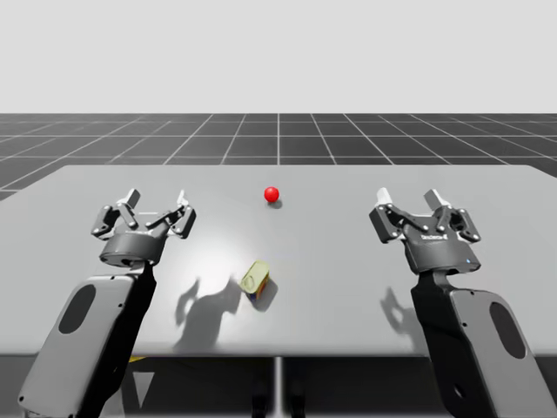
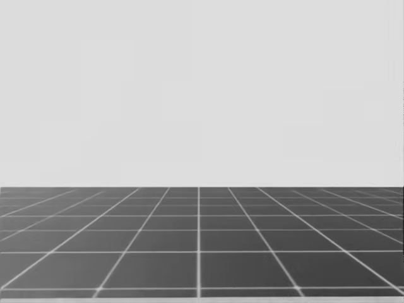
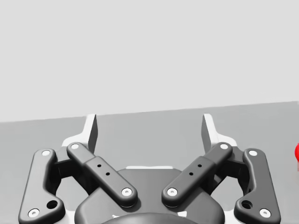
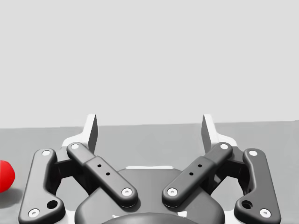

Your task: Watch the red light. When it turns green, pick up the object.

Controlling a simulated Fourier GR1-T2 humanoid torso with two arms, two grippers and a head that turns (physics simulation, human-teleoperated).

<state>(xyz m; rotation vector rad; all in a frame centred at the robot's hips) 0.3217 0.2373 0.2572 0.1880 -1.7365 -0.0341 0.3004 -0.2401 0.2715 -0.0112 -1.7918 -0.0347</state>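
Note:
A red ball light (image 1: 271, 194) sits on the grey table (image 1: 331, 261) at mid-back. A small yellowish can (image 1: 255, 279) lies on its side nearer the front, right of my left gripper (image 1: 157, 204). That gripper hovers open over the table's left part, nothing between its fingers. My right gripper (image 1: 409, 203) hovers open over the right part, far from the can. In the left wrist view the gripper (image 3: 149, 126) is open and the red light (image 3: 297, 151) shows beside it. In the right wrist view the gripper (image 4: 149, 126) is open, with the red light (image 4: 5, 176) off to its side.
The table's front edge (image 1: 278, 354) runs just below the can. A dark gridded floor (image 2: 202, 246) lies beyond the table.

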